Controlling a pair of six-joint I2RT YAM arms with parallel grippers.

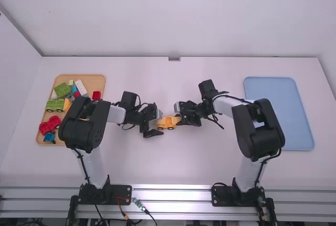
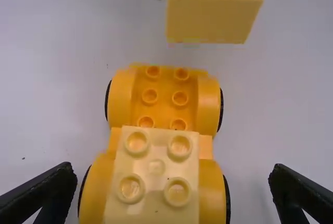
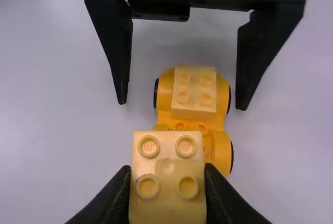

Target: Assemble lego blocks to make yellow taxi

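Observation:
Between my left gripper and my right gripper a yellow wheeled car base stands on the table. In the left wrist view a light yellow block sits on one end of the car base; its other end has bare studs. My left gripper is open, its fingers apart on both sides of that block end. My right gripper is shut on a second light yellow block, held above the table near the bare-studded end.
At the far left a wooden tray holds green, red, blue and white blocks and wheeled pieces. On the right lies a blue tray.

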